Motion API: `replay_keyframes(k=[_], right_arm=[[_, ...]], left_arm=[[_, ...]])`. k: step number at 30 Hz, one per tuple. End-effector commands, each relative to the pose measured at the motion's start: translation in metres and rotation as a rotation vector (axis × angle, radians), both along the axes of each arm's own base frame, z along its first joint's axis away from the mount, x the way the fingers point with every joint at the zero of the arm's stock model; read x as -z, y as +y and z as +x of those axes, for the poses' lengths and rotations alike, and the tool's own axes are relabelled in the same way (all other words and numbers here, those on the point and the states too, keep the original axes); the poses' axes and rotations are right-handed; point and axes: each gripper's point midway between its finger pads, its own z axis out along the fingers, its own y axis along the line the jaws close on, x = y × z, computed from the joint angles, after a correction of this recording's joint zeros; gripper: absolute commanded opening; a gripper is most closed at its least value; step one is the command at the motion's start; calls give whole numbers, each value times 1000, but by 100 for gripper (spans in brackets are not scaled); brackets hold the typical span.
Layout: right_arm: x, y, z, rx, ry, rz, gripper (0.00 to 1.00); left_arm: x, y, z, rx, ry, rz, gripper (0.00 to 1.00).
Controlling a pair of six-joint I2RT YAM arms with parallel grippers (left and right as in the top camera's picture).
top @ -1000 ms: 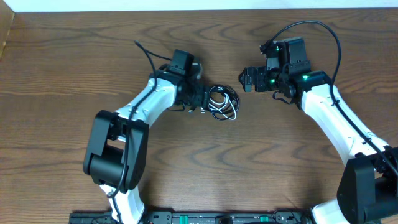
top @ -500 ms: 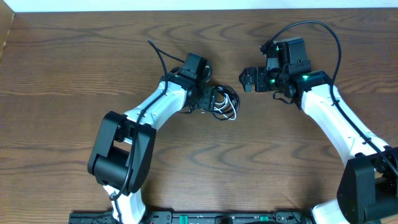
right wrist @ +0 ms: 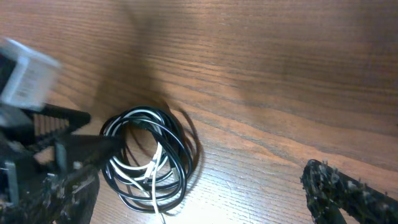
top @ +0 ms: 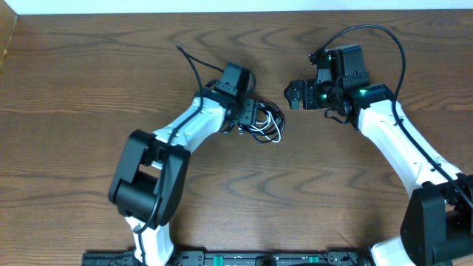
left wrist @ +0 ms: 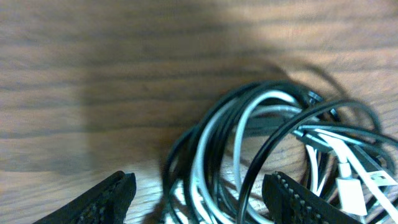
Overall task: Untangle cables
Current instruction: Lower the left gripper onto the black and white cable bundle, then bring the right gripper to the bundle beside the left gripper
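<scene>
The cables [top: 266,124] lie as one tangled coil, black loops with a white one, near the middle of the wooden surface [top: 74,89]. The left end effector [top: 253,118] is at the coil's left edge, jaws parted around several loops, not clamped. The right end effector [top: 292,94], spread wide and empty, hangs to the coil's right, apart from it.

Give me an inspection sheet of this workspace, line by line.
Surface: brown wood-grain table.
Job's things: black and white cords in one tangled coil lying on the table; white plug at its edge.
Clutter: nothing seen.
Grippers: left gripper jaws apart, straddling part of the coil; right gripper jaws wide open, apart from the coil.
Cables: thick black arm cable arcs over the right arm; second arm cable trails behind the left.
Surroundings: pale strip along the far edge.
</scene>
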Motion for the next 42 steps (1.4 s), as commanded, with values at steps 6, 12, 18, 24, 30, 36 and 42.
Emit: replay_keyframes(k=[6,12,18,24,30,36,42], right_arm=[[-3,3,1,2,3,5,99],[-3,3,1,2,3,5,99],[3,2,-4,2,31,-3,86],[13,4,-20,-49,88,-21,78],[19,25,-42,-185,122,-2,75],[36,39,-63,-255,154,-32,73],[58,32,-78,-249,194,-89,57]], left_arm=[[17,-6,-11,13,62,12,33],[-6,-8,-14,19,44,-12,9],[-45,-32,-27,80,53,-177,9],[-50,-33,-30,48,72,-201,9],[-50,-33,-31,38,79,-203,9],[-50,-33,-31,5,92,-215,9],[-50,-34,-32,5,95,-222,8]])
